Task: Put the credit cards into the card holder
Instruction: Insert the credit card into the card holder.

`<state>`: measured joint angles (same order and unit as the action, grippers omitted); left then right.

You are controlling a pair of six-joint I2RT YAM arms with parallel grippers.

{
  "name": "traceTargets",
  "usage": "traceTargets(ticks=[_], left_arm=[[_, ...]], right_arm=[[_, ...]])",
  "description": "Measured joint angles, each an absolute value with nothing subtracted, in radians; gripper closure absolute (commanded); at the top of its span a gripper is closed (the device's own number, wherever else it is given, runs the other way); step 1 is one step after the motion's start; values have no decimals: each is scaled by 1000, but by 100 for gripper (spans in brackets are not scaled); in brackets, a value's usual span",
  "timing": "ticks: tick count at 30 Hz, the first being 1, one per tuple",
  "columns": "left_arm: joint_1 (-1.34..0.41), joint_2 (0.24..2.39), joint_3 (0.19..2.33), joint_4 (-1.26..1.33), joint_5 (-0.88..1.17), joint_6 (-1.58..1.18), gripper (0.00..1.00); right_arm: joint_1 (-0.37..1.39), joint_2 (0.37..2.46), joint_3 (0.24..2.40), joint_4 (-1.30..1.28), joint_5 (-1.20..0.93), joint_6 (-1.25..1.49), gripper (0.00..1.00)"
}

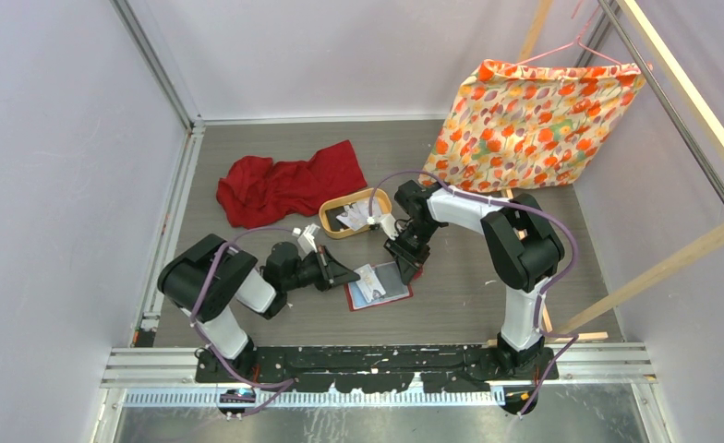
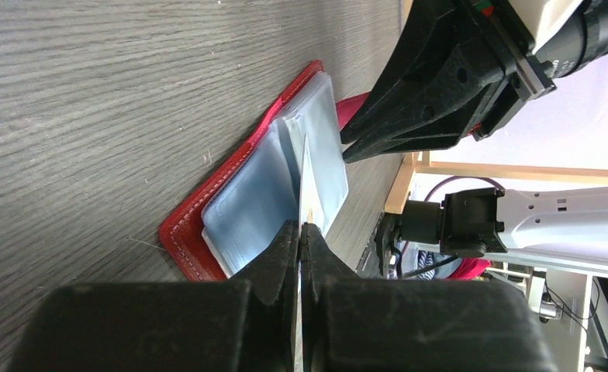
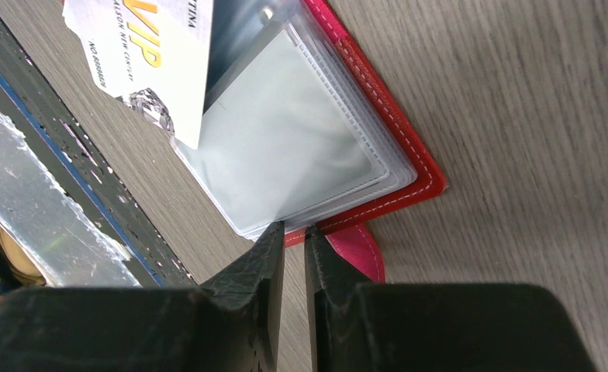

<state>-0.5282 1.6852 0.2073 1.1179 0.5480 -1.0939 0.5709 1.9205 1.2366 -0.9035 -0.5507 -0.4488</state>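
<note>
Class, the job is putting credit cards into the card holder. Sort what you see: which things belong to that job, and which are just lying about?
Belongs to the job: card holder; VIP card pinched in the left claw; more cards in the oval tray.
Just lying about: red cloth; hanging floral fabric.

One red card holder (image 1: 380,287), with several clear sleeves (image 3: 285,132) stacked too tightly to count. One credit card (image 3: 150,54) is at the holder; more loose cards (image 1: 354,217) are heaped in the one oval wooden tray (image 1: 326,214), their number unclear from above. There is one crumpled red cloth (image 1: 284,183) and one flowered orange cloth (image 1: 529,111). Two arms, the left arm (image 1: 215,277) and the right arm (image 1: 524,245), carry two grippers: the left gripper (image 1: 349,274) and the right gripper (image 1: 404,268)
</note>
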Motion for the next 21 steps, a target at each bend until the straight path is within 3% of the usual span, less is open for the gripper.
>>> traceTargets(ticks=[21], left_arm=[[-550, 1881, 284, 1228, 607, -1159, 100]], right_arm=[[575, 1921, 1238, -907, -551, -449, 79]])
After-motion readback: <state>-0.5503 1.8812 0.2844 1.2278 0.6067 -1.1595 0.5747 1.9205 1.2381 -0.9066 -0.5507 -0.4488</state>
